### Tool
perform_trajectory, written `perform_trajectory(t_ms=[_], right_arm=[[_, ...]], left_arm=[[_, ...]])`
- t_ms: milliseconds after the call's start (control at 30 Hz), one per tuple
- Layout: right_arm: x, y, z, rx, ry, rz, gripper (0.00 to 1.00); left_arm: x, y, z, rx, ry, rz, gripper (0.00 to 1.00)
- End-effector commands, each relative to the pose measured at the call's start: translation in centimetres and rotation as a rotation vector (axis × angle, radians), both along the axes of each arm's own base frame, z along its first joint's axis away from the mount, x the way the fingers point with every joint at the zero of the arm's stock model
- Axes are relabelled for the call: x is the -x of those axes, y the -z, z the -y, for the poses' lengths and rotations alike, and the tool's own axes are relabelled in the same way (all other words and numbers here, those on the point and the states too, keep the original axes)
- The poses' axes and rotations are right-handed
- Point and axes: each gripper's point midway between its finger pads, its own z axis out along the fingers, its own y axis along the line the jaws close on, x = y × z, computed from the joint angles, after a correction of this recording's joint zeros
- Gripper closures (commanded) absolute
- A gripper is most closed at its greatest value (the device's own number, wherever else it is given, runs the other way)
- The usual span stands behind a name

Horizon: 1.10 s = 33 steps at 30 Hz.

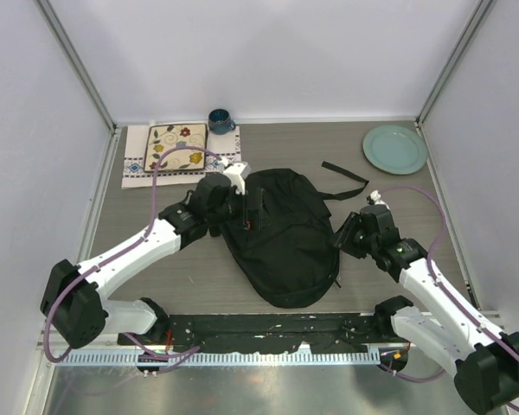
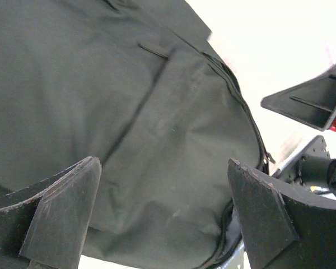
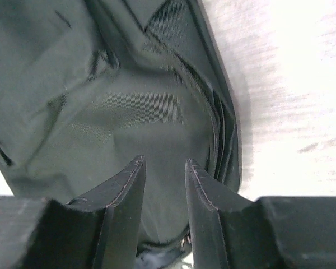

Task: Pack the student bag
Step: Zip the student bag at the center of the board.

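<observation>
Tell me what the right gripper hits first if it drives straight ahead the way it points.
The student bag: the right gripper points straight at its black fabric, with nothing between. How near is unclear, though it looks close.

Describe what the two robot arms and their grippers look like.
The left arm and the right arm both have white link shells with bulky black joint housings. A lavender cable loops along each one. The left wrist carries a white mount. The left gripper and right gripper have black, wedge-shaped fingers with worn, pale edges.
</observation>
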Motion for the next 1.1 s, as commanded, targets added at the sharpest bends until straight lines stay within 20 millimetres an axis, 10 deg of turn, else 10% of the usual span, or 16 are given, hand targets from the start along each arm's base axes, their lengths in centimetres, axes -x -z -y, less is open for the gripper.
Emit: perform_trajectory(t_ms=[0, 633, 1067], right_arm=[[2.5, -0.7, -0.8, 0.009, -0.070, -0.026, 0.59], [8.5, 2.7, -0.4, 0.040, -0.059, -0.188, 0.54], [9.6, 4.7, -1.7, -0.055, -0.108, -0.192, 0.51]], left_arm=[[3.5, -1.0, 2.3, 0.007, 0.085, 0.029, 0.01], [15.3, 4.5, 11.0, -0.126, 0.632, 0.008, 0.01], [17.6, 6.2, 14.7, -0.102, 0.744, -0.022, 0.00]])
